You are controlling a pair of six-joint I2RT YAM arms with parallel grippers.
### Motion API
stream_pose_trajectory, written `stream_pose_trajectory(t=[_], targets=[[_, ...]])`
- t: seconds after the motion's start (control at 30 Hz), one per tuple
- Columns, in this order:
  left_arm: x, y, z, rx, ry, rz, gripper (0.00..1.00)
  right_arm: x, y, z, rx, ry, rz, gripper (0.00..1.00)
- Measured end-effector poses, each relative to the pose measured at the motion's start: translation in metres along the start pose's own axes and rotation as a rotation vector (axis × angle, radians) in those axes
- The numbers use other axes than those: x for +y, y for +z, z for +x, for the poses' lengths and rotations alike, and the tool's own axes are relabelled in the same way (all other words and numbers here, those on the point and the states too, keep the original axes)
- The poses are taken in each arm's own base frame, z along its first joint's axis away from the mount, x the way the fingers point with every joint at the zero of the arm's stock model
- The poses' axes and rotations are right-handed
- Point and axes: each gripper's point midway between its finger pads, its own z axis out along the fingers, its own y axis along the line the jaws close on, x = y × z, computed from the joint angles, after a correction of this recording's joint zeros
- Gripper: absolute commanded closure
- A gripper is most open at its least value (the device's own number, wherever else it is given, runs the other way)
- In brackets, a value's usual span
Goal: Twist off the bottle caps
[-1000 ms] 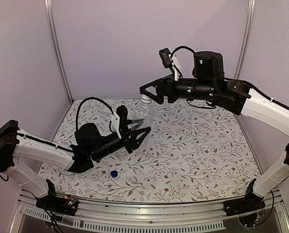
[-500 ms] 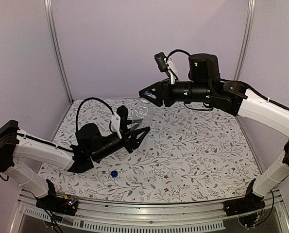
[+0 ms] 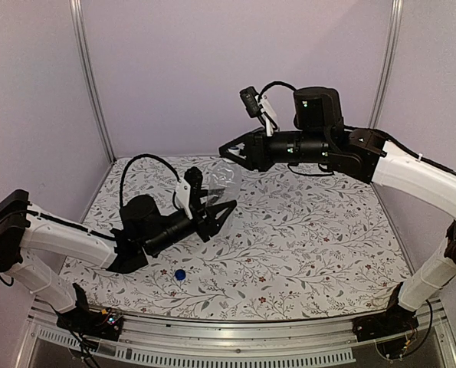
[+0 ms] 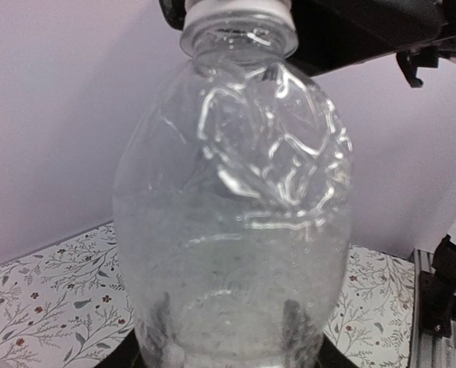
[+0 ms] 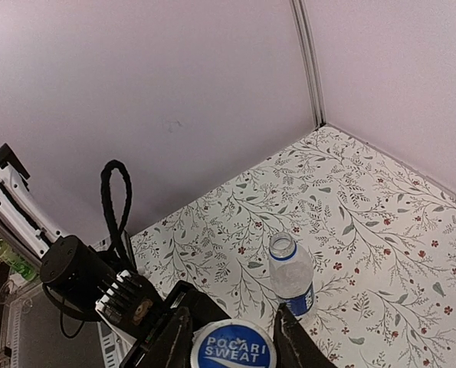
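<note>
Closing onto the whitish cap point(image 5: 233, 349) with the right tool point(image 3: 228, 152): spread wide around it a second ago, half shut midway, now pinched against both sides of it, as seen from the right wrist. Also eased a little to the left over that second. No change on the other side: left tool point(image 3: 218, 203) clamped as before around the lower body of the plain bottle point(image 4: 231, 199), fingers showing dimly through the clear plastic near its base.

Judged from this: grip on the cap just taken, twisting ready to begin, nothing loosened yet, with the cap seated on the neck in the left wrist view. Half of the job seemingly done already, going by the labelled bottle point(image 5: 291, 276) standing open-necked on the surface point(image 3: 312, 230) and the blue cap point(image 3: 180, 274) lying alone near the near edge, left of middle.

Plain bottle held off the surface, toward the far edge and left of its middle, neck up toward the right tool.

Right arm: reaching in high from the right edge, forearm roughly level, tool pointing left and slightly down. Left arm: stretched low from the near-left corner, forearm close over the surface, tool angled up and toward the far edge. Labelled bottle not made out in the top view.
</note>
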Motion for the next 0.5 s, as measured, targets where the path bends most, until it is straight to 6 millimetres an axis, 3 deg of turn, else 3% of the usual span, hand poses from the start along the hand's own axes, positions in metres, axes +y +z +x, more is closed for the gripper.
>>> stream_pose_trajectory(t=[0.3,0.5], targets=[[-0.001,-0.001,0.0,-0.002,0.006,0.006,0.53,0.002,0.0,0.0,0.002,-0.024,-0.009,0.94],[-0.015,-0.008,-0.006,-0.026,0.005,0.092,0.53,0.018,-0.008,0.0,0.012,-0.123,-0.106,0.97]])
